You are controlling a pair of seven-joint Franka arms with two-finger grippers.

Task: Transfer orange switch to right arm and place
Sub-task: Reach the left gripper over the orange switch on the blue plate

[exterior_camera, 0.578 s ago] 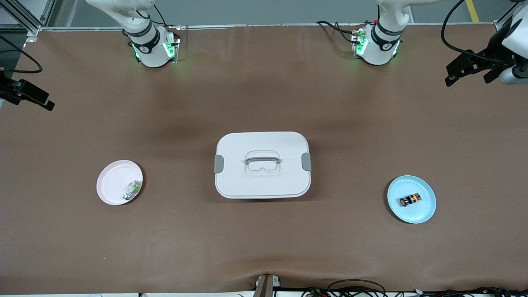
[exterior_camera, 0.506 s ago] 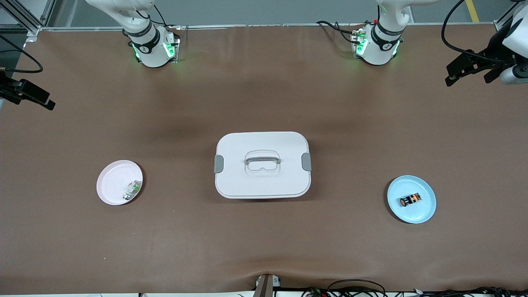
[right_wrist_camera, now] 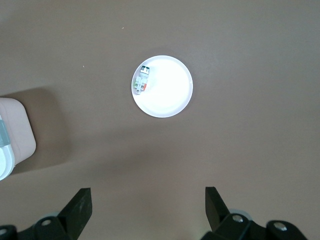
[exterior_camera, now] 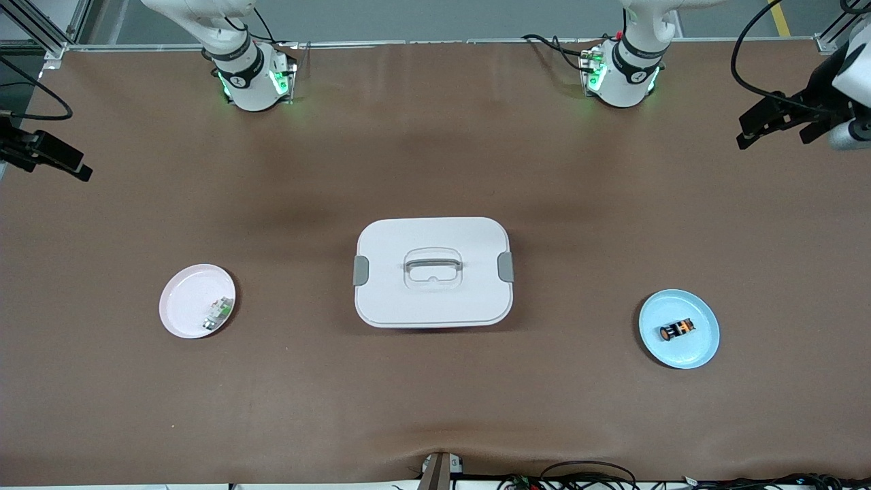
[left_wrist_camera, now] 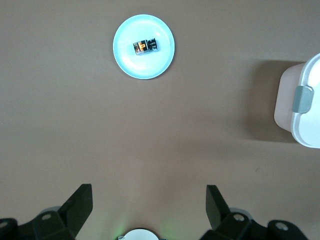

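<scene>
1. Front view: a brown counter [exterior_camera: 435,156] fills the frame. The orange switch [exterior_camera: 678,330] lies on its side on a pale blue plate [exterior_camera: 701,347] in the lower right of the frame, toward the left arm's end of the counter. A white lidded box [exterior_camera: 433,271] with a grey handle sits at the centre. A pink plate [exterior_camera: 184,306] in the lower left of the frame holds a small white-and-green part [exterior_camera: 216,314]. The left claw [exterior_camera: 776,121] hangs at the upper right edge of the frame, over the counter's end, well apart from the switch. The right claw [exterior_camera: 47,158] hangs at the upper left edge of the frame, held by the right arm [exterior_camera: 224,41].

2. Left wrist view: the left claw [left_wrist_camera: 149,207] has its fingers spread wide, holding nothing. The orange switch [left_wrist_camera: 146,46] rests on the blue plate [left_wrist_camera: 125,60] in the upper part of the frame; a corner of the box [left_wrist_camera: 305,100] shows at the right edge.

3. Right wrist view: the right claw [right_wrist_camera: 148,210] is likewise spread wide and empty. The pink plate [right_wrist_camera: 167,95] with the white-and-green part [right_wrist_camera: 142,80] sits near the frame's centre.
</scene>
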